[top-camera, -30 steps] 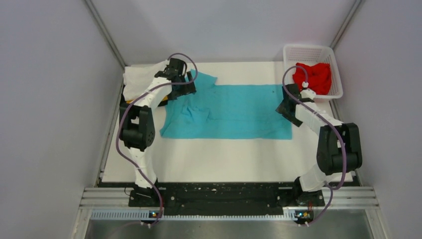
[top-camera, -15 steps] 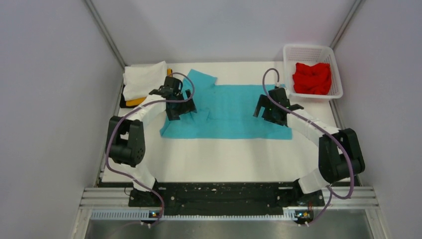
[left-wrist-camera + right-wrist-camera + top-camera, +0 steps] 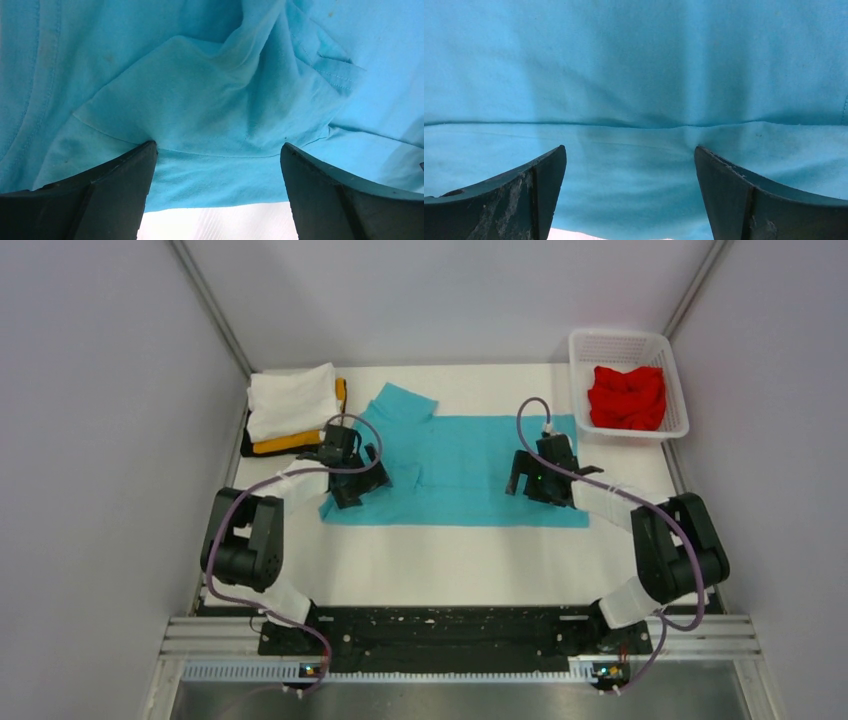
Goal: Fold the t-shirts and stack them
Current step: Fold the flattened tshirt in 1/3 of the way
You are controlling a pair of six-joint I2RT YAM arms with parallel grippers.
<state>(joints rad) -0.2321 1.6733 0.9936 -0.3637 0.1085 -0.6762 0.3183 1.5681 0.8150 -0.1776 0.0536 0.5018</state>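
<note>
the soft turquoise-blue cloth t-shirt (image 3: 455, 465) lies spread on the white bench (image 3: 450, 560), long axis running left to right. left gripper (image 3: 217, 150) gapes empty over its rumpled near-left edge; right gripper (image 3: 630, 150), equally wide and empty, over the near-right.

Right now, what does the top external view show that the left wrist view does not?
Only top external: the white plastic mesh basket holding a crumpled red t-shirt, the folded white t-shirt stacked at far left, and the right gripper. Only left wrist: bunched folds and hem stitching close up. Both: the spread turquoise-blue cloth t-shirt, the open left gripper and the white table.
</note>
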